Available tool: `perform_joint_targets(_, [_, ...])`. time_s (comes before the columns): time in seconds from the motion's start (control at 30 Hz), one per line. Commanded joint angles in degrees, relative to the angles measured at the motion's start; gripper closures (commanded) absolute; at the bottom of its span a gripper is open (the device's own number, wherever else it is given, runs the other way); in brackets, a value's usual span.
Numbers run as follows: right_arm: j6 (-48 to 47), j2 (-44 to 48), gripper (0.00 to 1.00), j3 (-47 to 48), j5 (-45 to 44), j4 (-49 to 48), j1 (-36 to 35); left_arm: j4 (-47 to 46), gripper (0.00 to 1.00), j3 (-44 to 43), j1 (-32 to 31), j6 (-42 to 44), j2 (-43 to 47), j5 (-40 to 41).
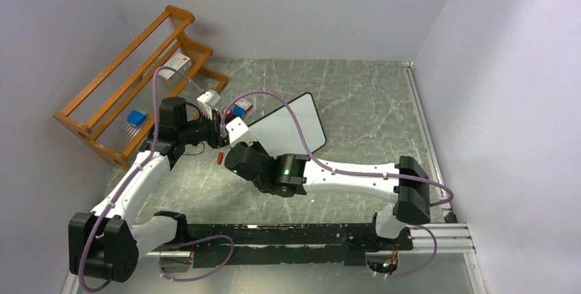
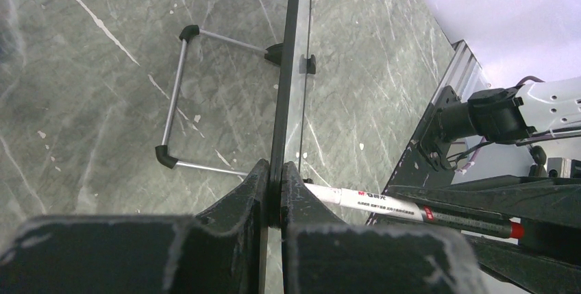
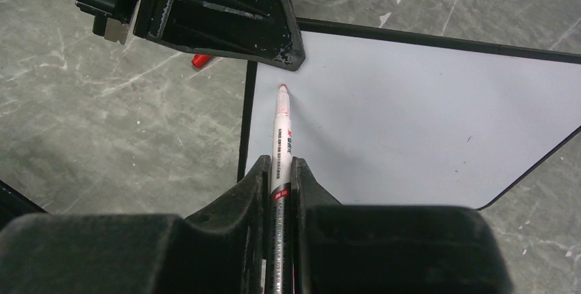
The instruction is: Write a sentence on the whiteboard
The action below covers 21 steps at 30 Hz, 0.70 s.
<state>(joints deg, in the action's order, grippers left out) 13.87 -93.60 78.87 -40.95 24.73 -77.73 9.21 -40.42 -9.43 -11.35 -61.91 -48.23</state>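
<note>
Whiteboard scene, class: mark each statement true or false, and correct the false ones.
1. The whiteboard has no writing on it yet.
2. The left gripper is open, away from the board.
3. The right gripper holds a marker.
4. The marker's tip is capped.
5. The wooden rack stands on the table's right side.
1. True. The whiteboard face is blank.
2. False. The left gripper is shut on the whiteboard's edge.
3. True. The right gripper is shut on the marker.
4. False. The tip is bare and points at the board.
5. False. The wooden rack stands at the far left.
</note>
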Motion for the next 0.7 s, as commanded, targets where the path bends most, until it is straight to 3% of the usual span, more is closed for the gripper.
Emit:
perform_joint_targets(0.0, [0.36,-0.53,1.00,0.58,-0.89,-0.24,0.41,-0.95,0.95,0.70,0.51,0.47,-0.46,0.33])
perform_joint_targets(0.67, [2.46,-1.51,1.00,0.34,1.39,3.39,0.47,-1.09,0.95,0.75,0.55,0.20,-0.84,0.33])
